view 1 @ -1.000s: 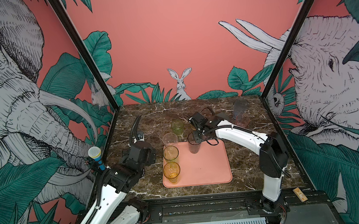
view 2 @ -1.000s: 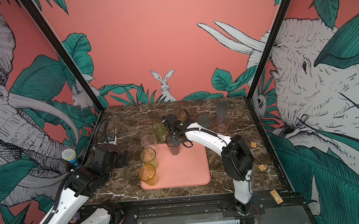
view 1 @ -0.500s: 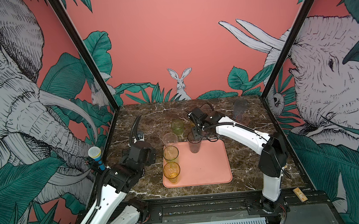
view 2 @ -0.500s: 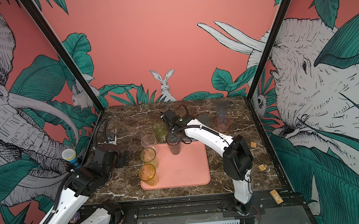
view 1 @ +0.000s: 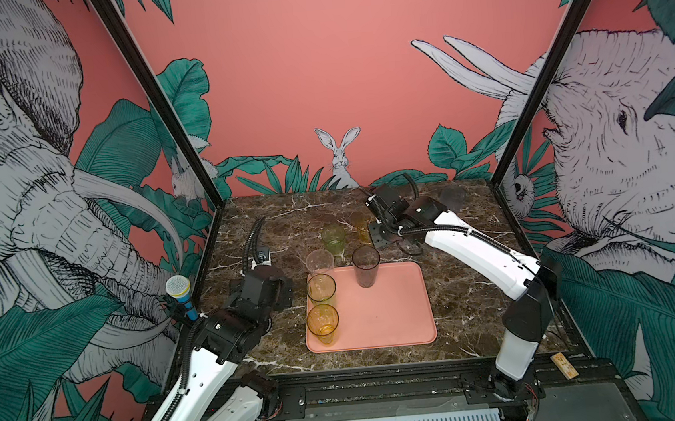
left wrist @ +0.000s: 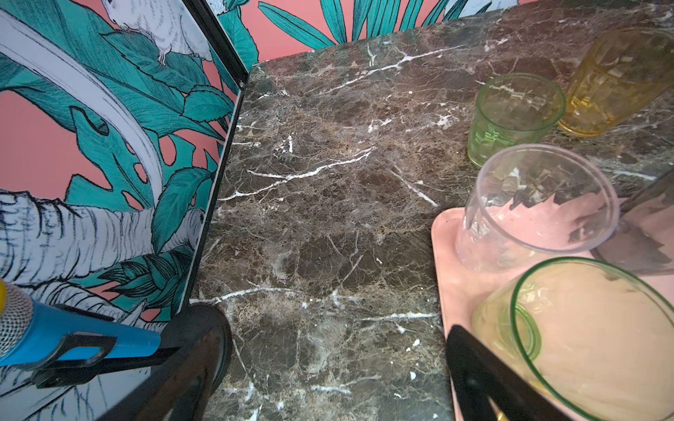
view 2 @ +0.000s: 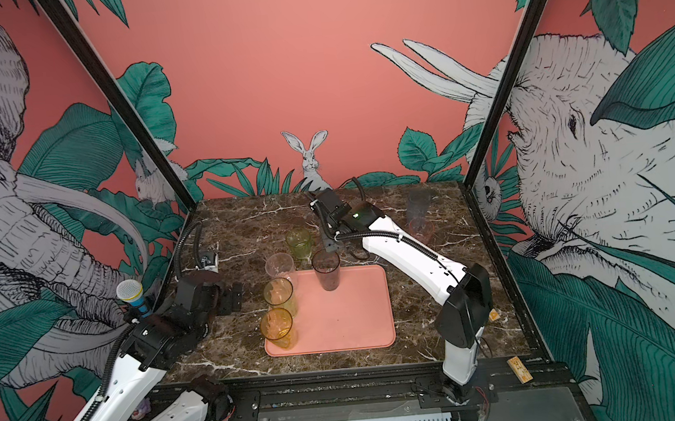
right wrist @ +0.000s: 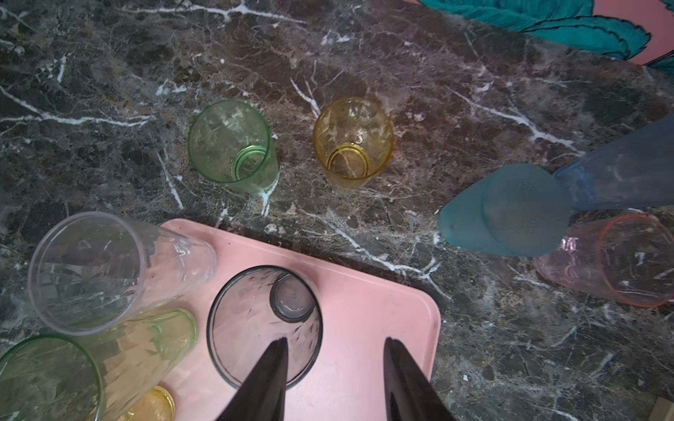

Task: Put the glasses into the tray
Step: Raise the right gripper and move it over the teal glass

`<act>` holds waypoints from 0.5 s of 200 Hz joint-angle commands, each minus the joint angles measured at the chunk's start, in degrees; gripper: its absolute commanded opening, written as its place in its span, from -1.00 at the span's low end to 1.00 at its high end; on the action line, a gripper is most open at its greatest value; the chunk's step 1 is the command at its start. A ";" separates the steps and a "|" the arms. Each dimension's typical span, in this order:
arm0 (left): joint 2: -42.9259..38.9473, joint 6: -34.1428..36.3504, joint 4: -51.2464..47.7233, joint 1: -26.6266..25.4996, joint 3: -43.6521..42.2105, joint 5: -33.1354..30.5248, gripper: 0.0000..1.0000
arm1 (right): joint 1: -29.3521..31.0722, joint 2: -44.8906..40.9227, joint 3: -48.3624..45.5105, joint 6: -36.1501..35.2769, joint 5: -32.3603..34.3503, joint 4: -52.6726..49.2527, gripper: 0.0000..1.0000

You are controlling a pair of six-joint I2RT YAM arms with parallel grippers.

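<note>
Glasses (view 2: 278,293) fill part of the pink tray (view 1: 400,327): a clear one (view 1: 319,263) at its far left corner, then a tall green one (view 1: 321,290) and an amber one (view 1: 322,320) lined down the left edge, and a smoky one (view 1: 366,265) upright by the far edge. On the marble desk (view 1: 460,292) just beyond stand a short green glass (view 1: 333,239) and a short amber glass (right wrist: 353,142). A teal glass (right wrist: 503,211), a blue glass (right wrist: 620,171) and a pink glass (right wrist: 605,258) cluster far right. The right fingers (right wrist: 268,375) hang spread above the smoky one, gripping nothing. The left fingers (left wrist: 477,375) are spread wide and empty, left of the tray.
</note>
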 commanded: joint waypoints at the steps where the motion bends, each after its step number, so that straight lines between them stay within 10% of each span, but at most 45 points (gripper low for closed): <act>1: -0.69 -0.78 0.04 0.32 -0.56 -0.72 0.94 | -3.13 -1.86 0.50 -1.66 2.32 -0.76 -0.08; 100: -0.65 -1.19 -0.30 0.31 -0.64 -0.83 0.94 | -19.01 -1.05 -1.37 -3.62 0.58 3.50 0.03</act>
